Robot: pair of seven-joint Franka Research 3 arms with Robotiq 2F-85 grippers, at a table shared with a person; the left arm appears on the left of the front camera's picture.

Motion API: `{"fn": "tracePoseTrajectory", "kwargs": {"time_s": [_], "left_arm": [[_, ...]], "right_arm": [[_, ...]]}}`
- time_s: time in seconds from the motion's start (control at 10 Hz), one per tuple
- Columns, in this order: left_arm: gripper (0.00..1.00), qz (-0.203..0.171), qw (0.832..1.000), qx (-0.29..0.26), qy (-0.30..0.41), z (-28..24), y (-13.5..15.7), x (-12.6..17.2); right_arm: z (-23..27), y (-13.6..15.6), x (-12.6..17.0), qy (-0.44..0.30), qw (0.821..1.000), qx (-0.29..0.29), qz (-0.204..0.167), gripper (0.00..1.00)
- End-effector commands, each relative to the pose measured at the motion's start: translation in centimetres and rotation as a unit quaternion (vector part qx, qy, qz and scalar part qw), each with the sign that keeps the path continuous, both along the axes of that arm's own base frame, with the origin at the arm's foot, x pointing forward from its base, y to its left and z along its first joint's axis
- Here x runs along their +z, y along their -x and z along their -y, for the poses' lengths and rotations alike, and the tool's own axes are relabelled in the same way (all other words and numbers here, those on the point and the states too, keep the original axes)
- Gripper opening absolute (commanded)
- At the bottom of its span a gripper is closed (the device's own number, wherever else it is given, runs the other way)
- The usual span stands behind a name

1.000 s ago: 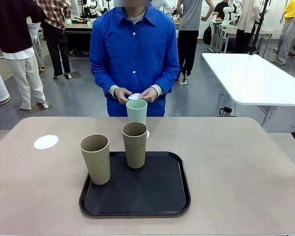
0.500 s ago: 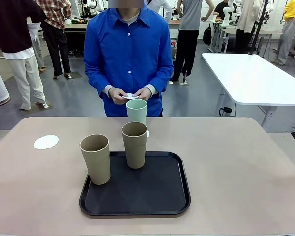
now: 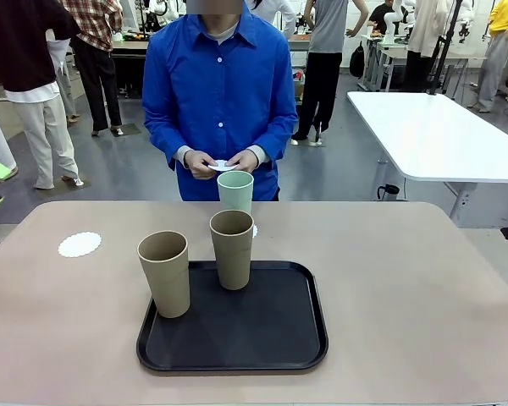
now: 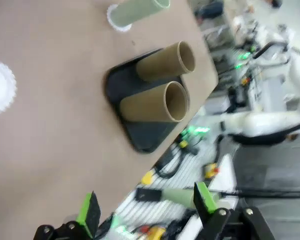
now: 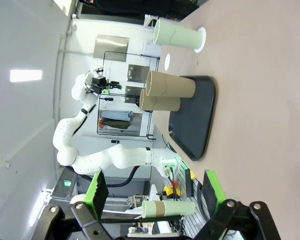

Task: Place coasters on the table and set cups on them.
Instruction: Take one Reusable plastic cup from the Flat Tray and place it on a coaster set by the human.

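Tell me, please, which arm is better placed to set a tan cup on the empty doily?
Left, likely: the empty doily lies leftward, a tan cup stands at the left edge of the black tray, and the open left gripper faces both.

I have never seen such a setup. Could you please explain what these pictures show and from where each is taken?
A two-armed robot shares a table with a person. The front view looks across the table; the other two come from cameras on the robot's wrists, so they look tilted. The left gripper and the right gripper are open and hold nothing. The nearer tan cup and the farther tan cup stand on a black tray. The mint cup stands on a coaster; a second coaster lies bare. The person holds a third coaster.
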State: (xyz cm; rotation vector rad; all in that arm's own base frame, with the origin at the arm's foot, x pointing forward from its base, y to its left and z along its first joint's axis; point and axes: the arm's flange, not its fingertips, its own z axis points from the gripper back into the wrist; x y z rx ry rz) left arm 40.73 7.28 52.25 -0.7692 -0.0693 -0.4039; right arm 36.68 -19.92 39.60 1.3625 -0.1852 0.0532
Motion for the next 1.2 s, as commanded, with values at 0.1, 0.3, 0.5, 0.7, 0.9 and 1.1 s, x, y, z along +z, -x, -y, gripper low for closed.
{"fn": "tracePoseTrajectory", "kwargs": {"time_s": [0.1, 0.3, 0.5, 0.7, 0.9, 1.1], "left_arm": [[1.0, 0.108, 0.971, -0.138, -0.162, 5.7, -1.8, -0.2], [1.0, 0.134, 0.952, -0.18, -0.208, 10.0, -2.3, -1.6], [1.0, 0.166, 0.935, -0.217, -0.226, 13.2, -2.1, -3.8], [1.0, 0.17, 0.928, -0.225, -0.245, 13.8, -2.0, -5.6], [1.0, 0.152, 0.937, -0.217, -0.227, 14.2, -2.5, -3.9], [1.0, 0.152, 0.937, -0.217, -0.227, 14.2, -2.5, -3.9]], "right_arm": [[0.0, 0.1, 0.0, -0.005, 1.0, 0.0, 0.001, 1.0], [0.0, 0.1, 0.0, -0.005, 1.0, 0.0, 0.001, 1.0], [0.0, 0.1, 0.0, -0.005, 1.0, 0.0, 0.001, 1.0], [0.0, 0.1, 0.0, -0.005, 1.0, 0.0, 0.001, 1.0], [0.0, 0.1, 0.0, -0.005, 1.0, 0.0, 0.001, 1.0], [0.0, 0.1, 0.0, -0.005, 1.0, 0.0, 0.001, 1.0]]}}
